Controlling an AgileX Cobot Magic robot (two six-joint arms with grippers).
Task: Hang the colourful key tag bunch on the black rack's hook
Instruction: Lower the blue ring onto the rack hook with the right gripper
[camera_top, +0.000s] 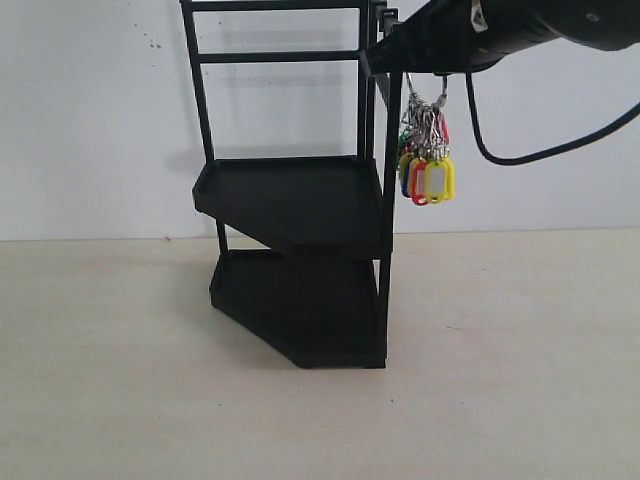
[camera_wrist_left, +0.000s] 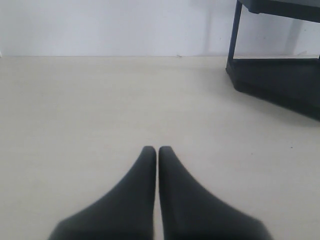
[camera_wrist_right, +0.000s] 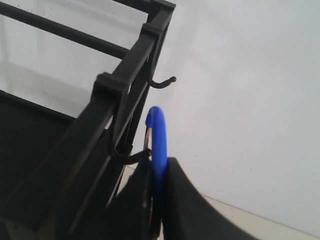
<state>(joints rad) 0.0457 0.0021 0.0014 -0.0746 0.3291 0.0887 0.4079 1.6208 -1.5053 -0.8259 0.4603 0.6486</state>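
my right gripper (camera_wrist_right: 159, 167) is clenched on the blue sleeve (camera_wrist_right: 157, 131) of the colourful key tag bunch (camera_top: 428, 165). the bunch hangs in the air beside an upper post of the black rack (camera_top: 300, 205), which stands near the far edge of the worktop (camera_top: 120, 400). the ring is just beside a small hook (camera_wrist_right: 131, 156), but i cannot tell if it is seated. my left gripper (camera_wrist_left: 157, 152) is pressed closed on nothing.

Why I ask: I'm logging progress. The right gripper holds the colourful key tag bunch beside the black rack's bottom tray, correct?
Not the bottom tray. The exterior view shows the right gripper holding the colourful key tag bunch high up, beside the black rack's top bars.
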